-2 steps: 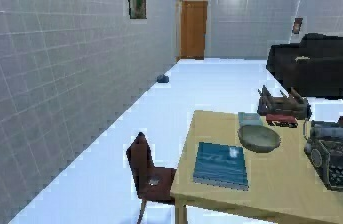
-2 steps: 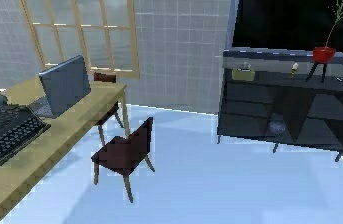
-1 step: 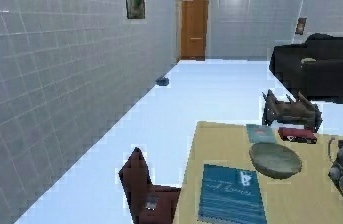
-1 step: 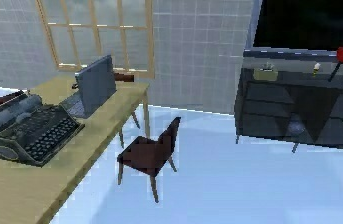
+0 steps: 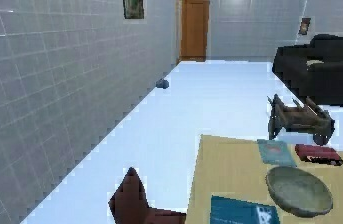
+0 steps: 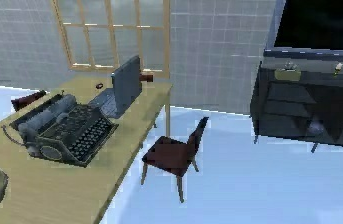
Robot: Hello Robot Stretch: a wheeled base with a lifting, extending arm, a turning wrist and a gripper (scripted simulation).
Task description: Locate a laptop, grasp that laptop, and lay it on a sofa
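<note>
Wide floor lane on the left, table edge on the right, laptop on the table.

In the forward view a tiled wall (image 5: pixel 59 80) bounds the left. Pale floor (image 5: pixel 179 110) runs wide to a far door (image 5: pixel 194 30), with one small dark lump (image 5: pixel 162 84) near the wall. A chair (image 5: pixel 139 200) stands near, just left of the table (image 5: pixel 229 165) edge. The black sofa (image 5: pixel 324 65) sits far right. In the arm side view the laptop (image 6: pixel 126 85) stands open at the table's far end, just right of a typewriter (image 6: pixel 67 128) and close to the table's right edge. The chair stands beside that edge, with open floor between it and a dark cabinet (image 6: pixel 309 105). The gripper's state cannot be told.
</note>
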